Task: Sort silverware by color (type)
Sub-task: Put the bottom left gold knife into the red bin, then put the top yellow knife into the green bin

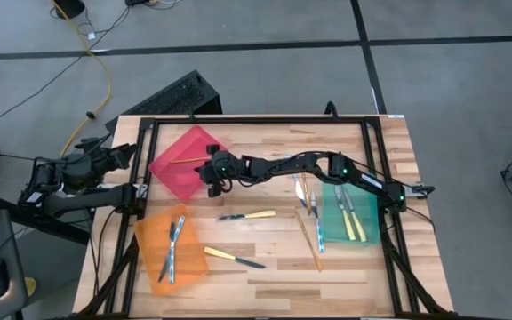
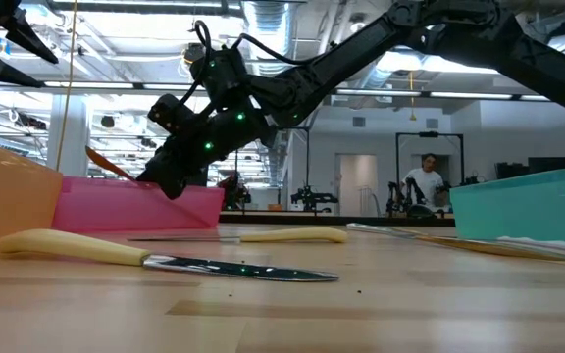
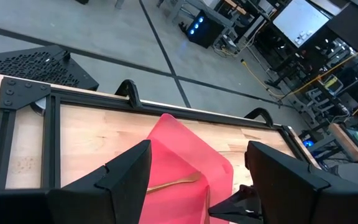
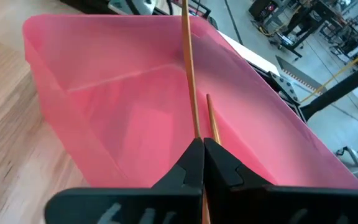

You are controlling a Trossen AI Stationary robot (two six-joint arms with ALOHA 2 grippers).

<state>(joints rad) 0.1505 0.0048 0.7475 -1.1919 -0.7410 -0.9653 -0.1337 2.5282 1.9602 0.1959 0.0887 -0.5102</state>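
Where knives (image 1: pixel 235 258) lie: orange bin (image 1: pixel 149 233) beside.

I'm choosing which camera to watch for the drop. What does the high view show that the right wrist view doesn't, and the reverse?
Only the high view shows the orange bin, green bin and loose cutlery on the table. Only the right wrist view shows the right claw shut on a gold utensil. Both show the red bin.

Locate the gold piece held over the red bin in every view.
High: gold piece over the red bin, left of the right pincer.
Low: slanting above the bin's rim.
Left wrist: lying across the bin.
Right wrist: rising from the shut fingertips.
Landmark: red bin.
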